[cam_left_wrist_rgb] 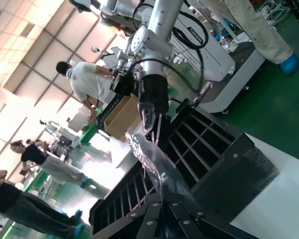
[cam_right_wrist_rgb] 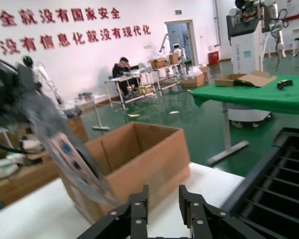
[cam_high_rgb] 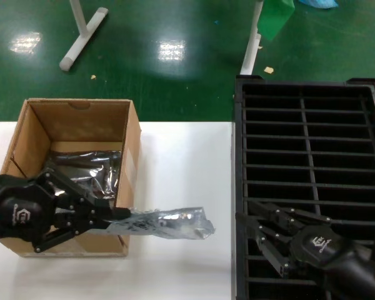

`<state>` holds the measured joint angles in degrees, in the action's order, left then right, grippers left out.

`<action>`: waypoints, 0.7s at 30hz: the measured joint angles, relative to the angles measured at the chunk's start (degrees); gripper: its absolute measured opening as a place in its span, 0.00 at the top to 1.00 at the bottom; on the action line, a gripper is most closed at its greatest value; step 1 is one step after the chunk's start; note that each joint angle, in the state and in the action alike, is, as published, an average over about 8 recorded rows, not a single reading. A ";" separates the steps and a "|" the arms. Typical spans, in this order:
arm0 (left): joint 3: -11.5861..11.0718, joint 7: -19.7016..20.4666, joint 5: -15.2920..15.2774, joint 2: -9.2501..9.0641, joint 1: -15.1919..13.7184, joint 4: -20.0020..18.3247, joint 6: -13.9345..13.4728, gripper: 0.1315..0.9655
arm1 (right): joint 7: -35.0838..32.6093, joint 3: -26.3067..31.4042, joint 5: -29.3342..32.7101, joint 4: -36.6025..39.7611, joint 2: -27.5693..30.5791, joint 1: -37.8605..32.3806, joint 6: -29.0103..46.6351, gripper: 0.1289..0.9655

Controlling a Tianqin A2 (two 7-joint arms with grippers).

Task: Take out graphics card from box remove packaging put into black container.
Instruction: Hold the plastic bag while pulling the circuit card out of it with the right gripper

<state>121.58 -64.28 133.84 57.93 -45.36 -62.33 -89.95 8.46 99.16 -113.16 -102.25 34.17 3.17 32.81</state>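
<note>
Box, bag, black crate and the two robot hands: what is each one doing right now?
box: open at the top, upright on the white table, another shiny bag inside.
packaging: gripped at one end, sticking out sideways over the table, outside the box.
black container: slots in view empty.
left end effector: shut on the packaging, in front of the box.
right end effector: open, holding nothing, at the container's near edge.

Bare table [cam_high_rgb: 181, 162] btwn box [cam_high_rgb: 132, 156] & black container [cam_high_rgb: 237, 187].
</note>
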 joint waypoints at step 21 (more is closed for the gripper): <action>-1.44 -0.36 -2.71 -6.79 -1.83 1.79 0.00 0.99 | 6.63 0.84 -2.10 -5.61 3.80 2.60 1.01 0.96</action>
<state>120.14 -64.64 131.13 51.13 -47.19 -60.54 -89.95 15.08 99.99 -115.27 -107.86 37.97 5.77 33.82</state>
